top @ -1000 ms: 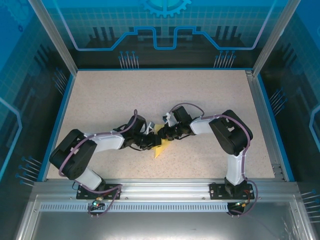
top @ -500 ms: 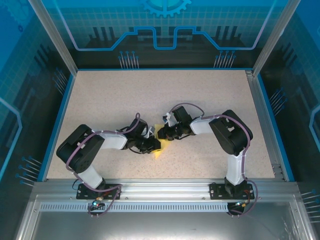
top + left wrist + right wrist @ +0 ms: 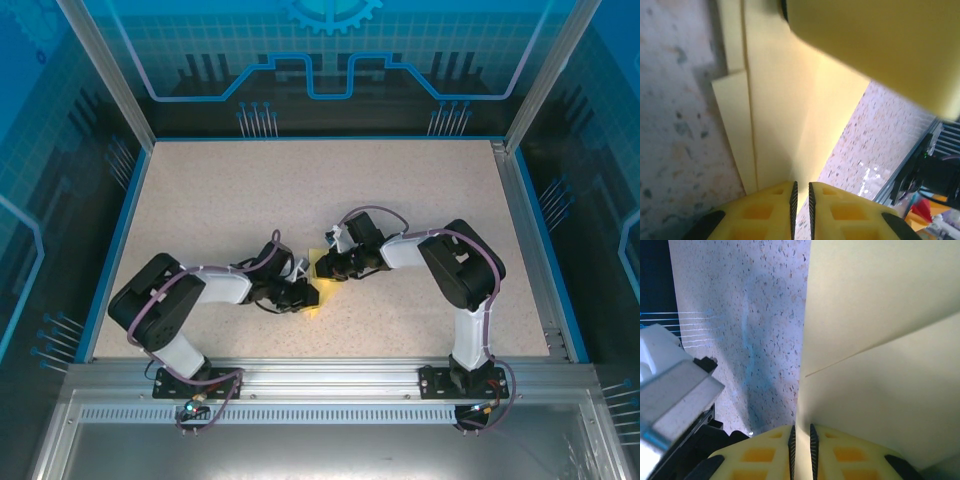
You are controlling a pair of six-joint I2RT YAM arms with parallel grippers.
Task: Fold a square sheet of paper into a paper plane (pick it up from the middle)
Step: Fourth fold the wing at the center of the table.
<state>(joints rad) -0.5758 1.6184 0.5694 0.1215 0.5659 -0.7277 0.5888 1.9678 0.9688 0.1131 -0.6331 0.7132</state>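
**Two claws press on the yellow paper at mid-table**

On the left, the left claw (image 3: pixel 302 294) lies low over the speckled table (image 3: pixel 420 200). Its jaws are drawn almost together, with the yellow paper (image 3: pixel 316 297) beneath them. Seen close from that wrist, the paper lies in overlapping folded layers, one flap lifted off the surface. The paper sits near the middle of the table, between the two claws. On the right, the right claw (image 3: pixel 326 268) reaches in, its jaws likewise nearly closed over the paper's edge, and a crease runs across the sheet.

No legible text or labels
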